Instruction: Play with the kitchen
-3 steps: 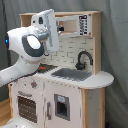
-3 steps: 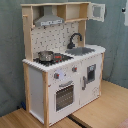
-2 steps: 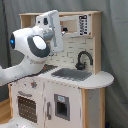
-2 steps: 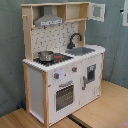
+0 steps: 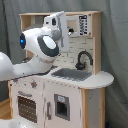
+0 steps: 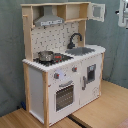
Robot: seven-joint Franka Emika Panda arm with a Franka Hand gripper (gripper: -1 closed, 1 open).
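**Ana:** Since the earlier frame, the arm [image 5: 42, 47] had swung across the first exterior view, from that view's left toward the middle, so its white body covered more of the kitchen [image 6: 62, 65]. Nothing on the kitchen itself had shifted.

**Ben:** And where did the kitchen stand?

**Ana:** On the wooden floor [image 6: 107, 107] before a grey curtain [image 6: 10, 50], upright. In the second exterior view the small metal pot [image 6: 45, 55] sat on the stove [image 6: 54, 58], the black faucet [image 6: 75, 39] curved over the sink [image 6: 80, 50], and the oven door [image 6: 65, 96] looked closed.

**Ben:** Were the jaws grasping anything?

**Ana:** No; they were empty in the first exterior view (only a sliver of the arm showed at the top edge of the second exterior view's right, well apart from the hood [image 6: 49, 20]).

**Ben:** So how far along was the play?

**Ana:** Barely begun, by my reading. The pot was on its burner, the knobs [image 6: 56, 76] showed no sign of handling, and every door but the small one at the upper right appeared closed. All of the handling seemed left to do.
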